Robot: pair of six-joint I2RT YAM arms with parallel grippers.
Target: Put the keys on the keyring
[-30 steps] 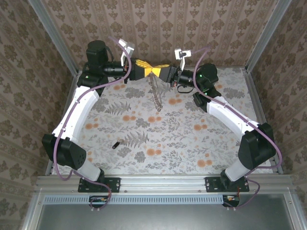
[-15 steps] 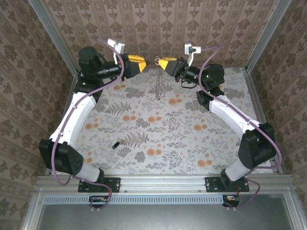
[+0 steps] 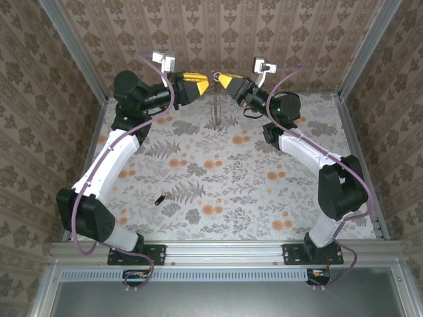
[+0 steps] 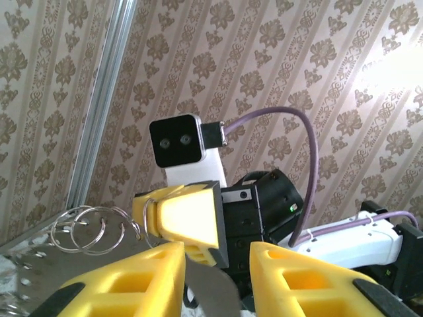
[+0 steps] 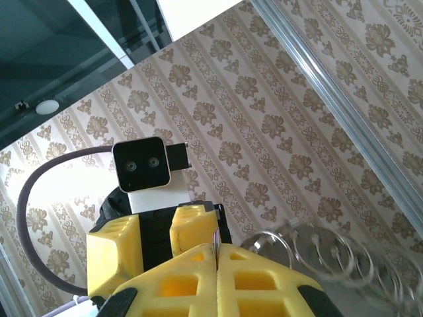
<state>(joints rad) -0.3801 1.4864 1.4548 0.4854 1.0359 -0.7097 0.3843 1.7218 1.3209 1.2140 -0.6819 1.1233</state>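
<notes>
While the keyring (image 3: 216,112) hangs above the far edge of the counter (image 3: 264,198), I see my right end effector (image 3: 222,78) pinched shut on its top; the left end effector (image 3: 205,84) faces it, narrowly parted, gripping nothing; the key (image 3: 158,200) lies toward the left edge.

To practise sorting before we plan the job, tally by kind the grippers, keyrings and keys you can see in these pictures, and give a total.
grippers: 2 (left gripper, right gripper)
keyring: 1
key: 1
total: 4
</notes>
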